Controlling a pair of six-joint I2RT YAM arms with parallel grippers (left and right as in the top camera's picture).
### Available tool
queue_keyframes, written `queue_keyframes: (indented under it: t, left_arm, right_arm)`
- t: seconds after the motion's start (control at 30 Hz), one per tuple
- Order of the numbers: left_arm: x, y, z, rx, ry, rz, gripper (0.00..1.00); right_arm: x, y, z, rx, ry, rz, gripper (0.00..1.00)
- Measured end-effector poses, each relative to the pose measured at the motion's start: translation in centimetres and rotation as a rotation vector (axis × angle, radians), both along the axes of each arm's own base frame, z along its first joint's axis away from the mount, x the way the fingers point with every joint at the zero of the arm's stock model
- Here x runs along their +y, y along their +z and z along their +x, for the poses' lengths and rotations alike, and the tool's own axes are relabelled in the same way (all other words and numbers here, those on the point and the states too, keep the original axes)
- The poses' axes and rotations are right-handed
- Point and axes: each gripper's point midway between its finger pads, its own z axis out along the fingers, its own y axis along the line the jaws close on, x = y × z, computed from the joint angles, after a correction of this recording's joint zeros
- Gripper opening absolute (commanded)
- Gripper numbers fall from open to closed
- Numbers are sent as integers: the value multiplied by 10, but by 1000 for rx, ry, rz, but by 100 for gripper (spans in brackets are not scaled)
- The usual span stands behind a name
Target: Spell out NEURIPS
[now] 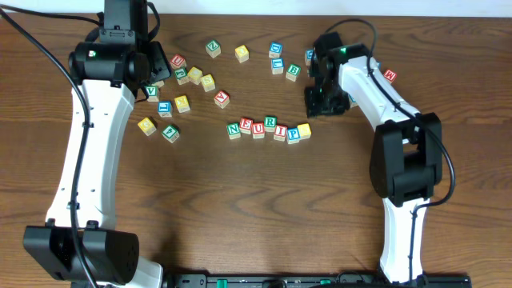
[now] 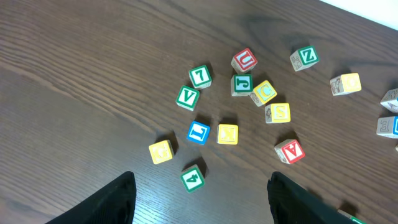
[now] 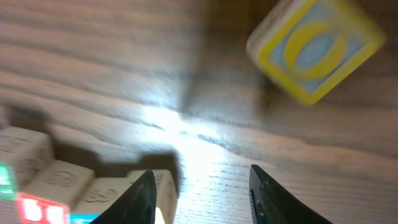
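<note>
A row of wooden cubes lies at the table's middle: N (image 1: 234, 130), E (image 1: 246, 124), U (image 1: 258, 128), R (image 1: 270, 122), I (image 1: 281, 132), P (image 1: 294, 134) and a pale-yellow-topped cube (image 1: 304, 128) at the right end. My right gripper (image 1: 320, 102) hovers just behind and to the right of that end, open and empty. In the right wrist view its jaws (image 3: 199, 199) stand over bare wood, with the end cube (image 3: 169, 186) beside the left finger. My left gripper (image 1: 149, 77) is open and empty over the loose cubes at the back left (image 2: 202, 199).
Loose letter cubes lie at the back left: green 4 (image 2: 193, 178), blue L (image 2: 199, 132), yellow X (image 2: 227, 134), green V (image 2: 186, 97), red U (image 2: 244, 60), and others. More cubes sit at the back centre (image 1: 277, 58). A yellow-edged O cube (image 3: 314, 46) lies ahead of the right jaws.
</note>
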Motion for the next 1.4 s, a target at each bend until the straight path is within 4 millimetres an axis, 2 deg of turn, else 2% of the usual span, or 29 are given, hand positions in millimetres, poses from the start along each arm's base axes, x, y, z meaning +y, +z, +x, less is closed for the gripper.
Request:
queue_keyframes:
  t: [0.2,0.37,0.43,0.57,0.73,0.77,0.87,1.03,1.23,1.4]
  left_arm:
    - [-5,-1,0,2,-17,-27,66]
    - [-13,-3,1,8,-41,-65,65]
    - [-14,-8,2,19,-44,-71,64]
    - [-17,-24,5,65,-47,-82,51]
    - [-18,-37,6,97,-48,-85,48]
    - [-18,-37,6,97,-48,-85,45]
    - [-18,-37,6,97,-47,-85,44]
    - [-18,-37,6,97,-48,-86,44]
    - [-18,-37,6,97,-47,-85,44]
    - [-18,-37,6,97,-47,-86,44]
  right_arm:
    - [11,14,21,-87,-25,58,42]
    - [30,22,46,-186,-53,140,34]
    - [41,26,52,-220,-57,165,29]
    - [73,34,59,-274,-56,215,17]
    - [106,36,58,-312,-48,256,9]
    - [112,35,55,-312,-44,260,7]
    - [124,34,49,-308,-36,262,2]
    - [137,21,42,-293,-33,244,1]
    - [136,-14,36,-240,-51,193,1]
    - [132,-24,31,-213,-59,167,1]
